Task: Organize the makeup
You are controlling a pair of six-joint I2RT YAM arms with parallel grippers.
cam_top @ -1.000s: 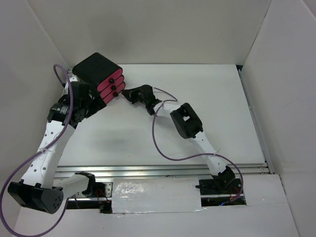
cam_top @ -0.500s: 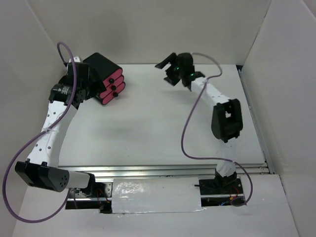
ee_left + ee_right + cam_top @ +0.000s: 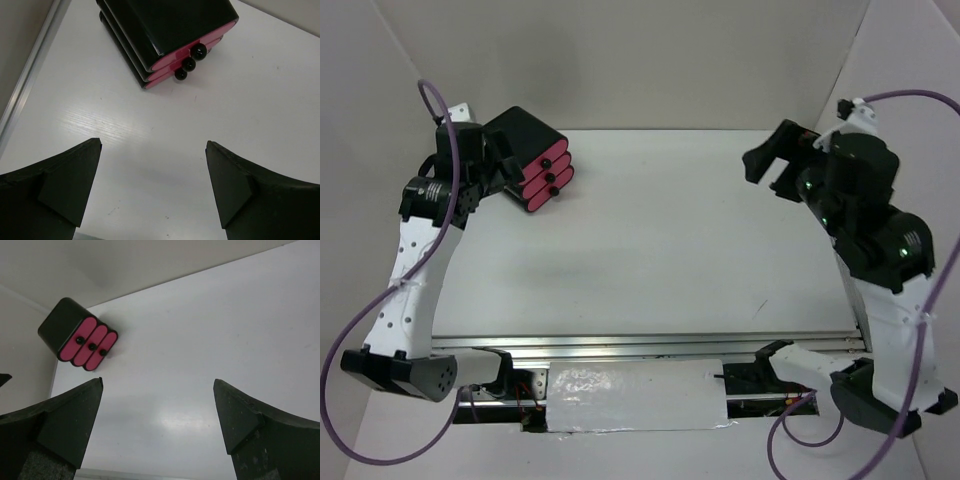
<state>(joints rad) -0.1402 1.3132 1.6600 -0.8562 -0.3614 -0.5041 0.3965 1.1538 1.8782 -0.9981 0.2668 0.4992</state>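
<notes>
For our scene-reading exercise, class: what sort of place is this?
Probably a robot test cell: white table walled by plain white panels, left arm and right arm at its near edge, one black drawer box.

Drawer box [image 3: 525,150] blocks 10 o'clock corner of table [image 3: 670,260]. Left gripper [image 3: 153,144] crowds its 8 o'clock side. Walls [image 3: 620,60] bound 9, 12, 3 o'clock. Table middle open for passage.

Our left arm [image 3: 408,270] reaches out along the left side, with the wrist bent so the left gripper [image 3: 152,147] points forward and down. Its fingers [image 3: 65,185] are spread wide with nothing between them. Our right arm [image 3: 885,270] stands tall on the right side, and the right gripper [image 3: 157,385] sits high, its fingers [image 3: 250,430] likewise wide apart and empty.
</notes>
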